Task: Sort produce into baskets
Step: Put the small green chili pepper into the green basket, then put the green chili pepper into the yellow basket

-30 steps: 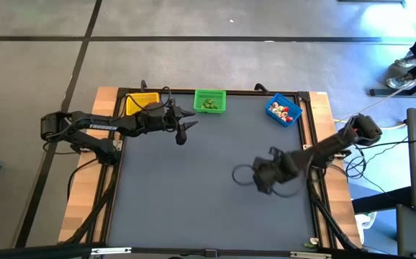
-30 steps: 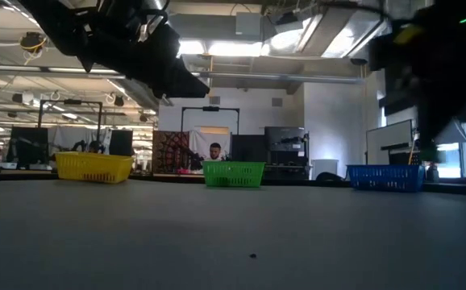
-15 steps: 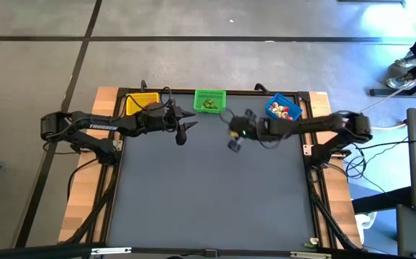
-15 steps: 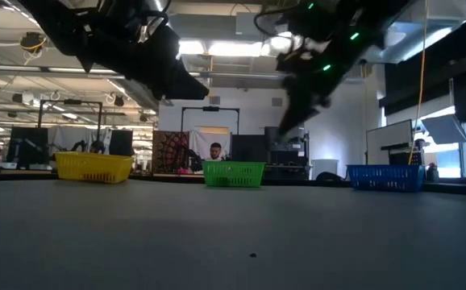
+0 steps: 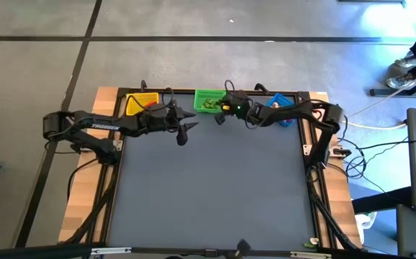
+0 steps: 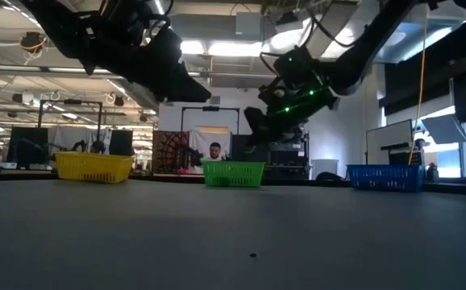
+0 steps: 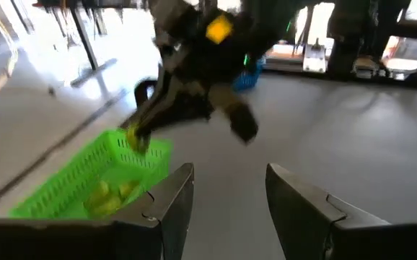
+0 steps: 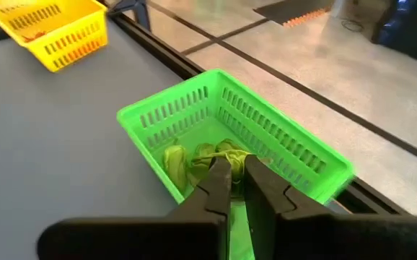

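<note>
A: Report the right gripper (image 5: 219,119).

B: In the high view it sits in the upper centre of the frame, at the right edge of the green basket (image 5: 209,101). Its own wrist view shows the two fingers (image 8: 219,189) almost pressed together, tips over the basket's interior. A small green piece (image 7: 133,137) shows at the fingertips in the left wrist view; whether it is clamped between them cannot be told. The jaws read as clenched.

A: Left gripper (image 5: 182,134)?

B: Left of centre in the high view, above bare table (image 5: 208,194), just below and left of the green basket. Its wrist view shows both fingers (image 7: 176,195) spread, with a clear gap and nothing between them. Released, touching nothing.

A: Location of the baskets?

B: All three line the far edge of the table, along the upper part of the high view: yellow basket (image 5: 142,103) at left, green in the middle, blue basket (image 5: 283,109) at right, partly covered by the right arm. In the low view they stand in the same order across the middle of the frame.

A: Produce?

B: Green produce (image 8: 194,160) lies on the floor of the green basket. The yellow basket holds something orange-red, and the blue basket red and white items.
</note>
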Motion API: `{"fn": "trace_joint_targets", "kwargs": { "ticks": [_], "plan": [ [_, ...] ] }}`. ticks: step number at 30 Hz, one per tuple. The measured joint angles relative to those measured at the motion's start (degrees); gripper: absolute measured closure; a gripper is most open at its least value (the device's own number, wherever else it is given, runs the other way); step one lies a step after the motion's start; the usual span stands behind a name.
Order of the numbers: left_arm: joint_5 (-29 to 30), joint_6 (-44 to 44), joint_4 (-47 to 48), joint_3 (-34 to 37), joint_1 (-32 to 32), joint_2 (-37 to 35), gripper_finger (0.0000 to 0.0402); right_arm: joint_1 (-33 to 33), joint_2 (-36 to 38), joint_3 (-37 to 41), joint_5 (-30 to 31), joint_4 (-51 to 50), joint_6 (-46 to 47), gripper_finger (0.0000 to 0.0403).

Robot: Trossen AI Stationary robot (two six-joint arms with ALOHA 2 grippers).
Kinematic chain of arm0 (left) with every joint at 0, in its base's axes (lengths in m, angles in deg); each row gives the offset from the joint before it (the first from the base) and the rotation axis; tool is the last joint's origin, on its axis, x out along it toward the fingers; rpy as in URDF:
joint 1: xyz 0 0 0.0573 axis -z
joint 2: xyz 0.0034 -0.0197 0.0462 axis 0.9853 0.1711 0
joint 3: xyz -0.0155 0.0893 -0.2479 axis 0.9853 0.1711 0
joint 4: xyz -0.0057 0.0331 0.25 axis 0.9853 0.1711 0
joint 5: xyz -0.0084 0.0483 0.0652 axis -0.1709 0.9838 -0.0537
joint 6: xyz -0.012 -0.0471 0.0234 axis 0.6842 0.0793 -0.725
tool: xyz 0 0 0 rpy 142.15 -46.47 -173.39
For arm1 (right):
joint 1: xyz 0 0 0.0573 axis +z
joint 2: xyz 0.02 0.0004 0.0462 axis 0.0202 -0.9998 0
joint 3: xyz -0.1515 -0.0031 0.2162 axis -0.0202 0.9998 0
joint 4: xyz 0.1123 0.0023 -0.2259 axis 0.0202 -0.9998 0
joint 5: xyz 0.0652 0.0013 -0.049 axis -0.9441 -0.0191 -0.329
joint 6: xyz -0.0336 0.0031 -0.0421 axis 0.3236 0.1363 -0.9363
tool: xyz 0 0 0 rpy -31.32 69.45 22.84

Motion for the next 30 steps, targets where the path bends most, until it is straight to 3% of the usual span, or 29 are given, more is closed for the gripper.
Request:
{"fn": "trace_joint_targets", "kwargs": {
  "ticks": [4,12,16,19,23,30],
  "plan": [
    [-0.19,-1.51,-0.69,0.00,-0.05,0.19,0.0233,-1.67,-1.68,-0.16,-2.11,2.69,1.32,0.0355],
    [-0.37,-3.62,-0.63,0.00,-0.46,0.47,0.0233,-2.64,-1.71,-0.46,-2.12,0.19,0.89,0.0220],
    [-0.39,-4.44,-0.46,0.00,-0.44,0.47,0.0233,-1.36,3.27,-0.42,-4.80,-6.07,-3.03,0.0178],
    [-0.41,-4.53,-0.43,0.00,-0.46,0.47,0.0233,1.64,10.24,-0.57,-5.52,-14.39,-5.75,0.0167],
    [-0.41,-5.33,-0.60,0.00,-0.46,0.47,0.0233,7.44,18.96,-0.55,-11.95,-31.65,-4.91,0.0166],
    [-0.44,-5.35,-0.65,0.00,-0.46,0.47,0.0233,22.64,25.92,-0.48,-26.46,-61.70,12.97,0.0181]
  ]
}}
